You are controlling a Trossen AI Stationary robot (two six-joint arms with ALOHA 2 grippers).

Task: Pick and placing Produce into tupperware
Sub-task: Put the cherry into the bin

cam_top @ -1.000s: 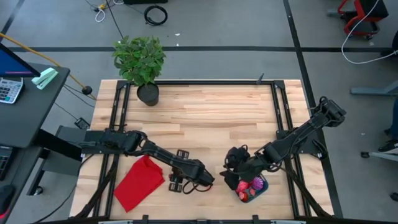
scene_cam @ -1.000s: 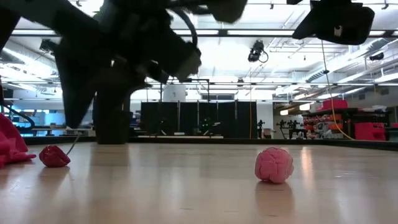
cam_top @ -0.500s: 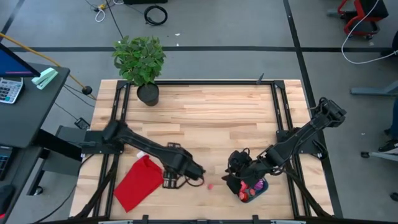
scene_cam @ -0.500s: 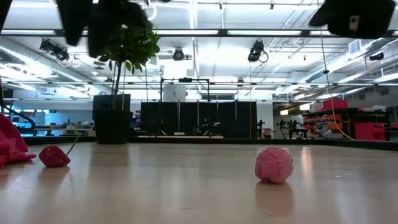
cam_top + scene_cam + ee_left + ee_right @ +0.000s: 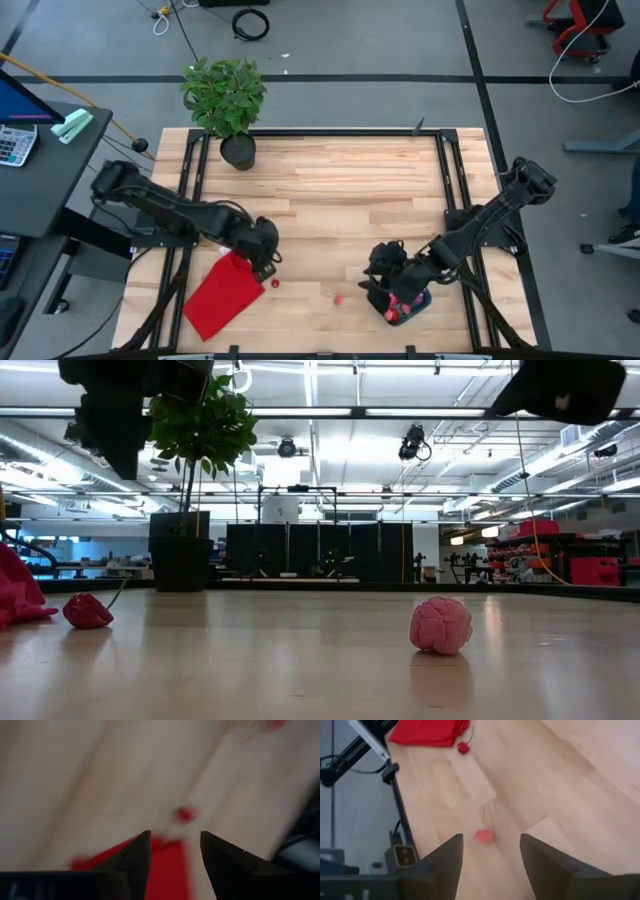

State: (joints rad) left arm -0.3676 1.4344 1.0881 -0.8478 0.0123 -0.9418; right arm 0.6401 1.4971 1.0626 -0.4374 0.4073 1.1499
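My left claw (image 5: 264, 262) hangs released and empty over the top corner of the red cloth (image 5: 222, 295). My right claw (image 5: 381, 272) is spread apart too, holding nothing, just beside the tub (image 5: 412, 303), which sits near the table's (image 5: 340, 190) front right edge with red and pink produce (image 5: 405, 298) inside. A red berry (image 5: 274, 283) lies just off the cloth; a pink one (image 5: 338, 297) rests between cloth and tub.

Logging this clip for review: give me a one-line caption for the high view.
Left gripper over the red cloth, right gripper beside the filled blue tub; two small red pieces lie between.
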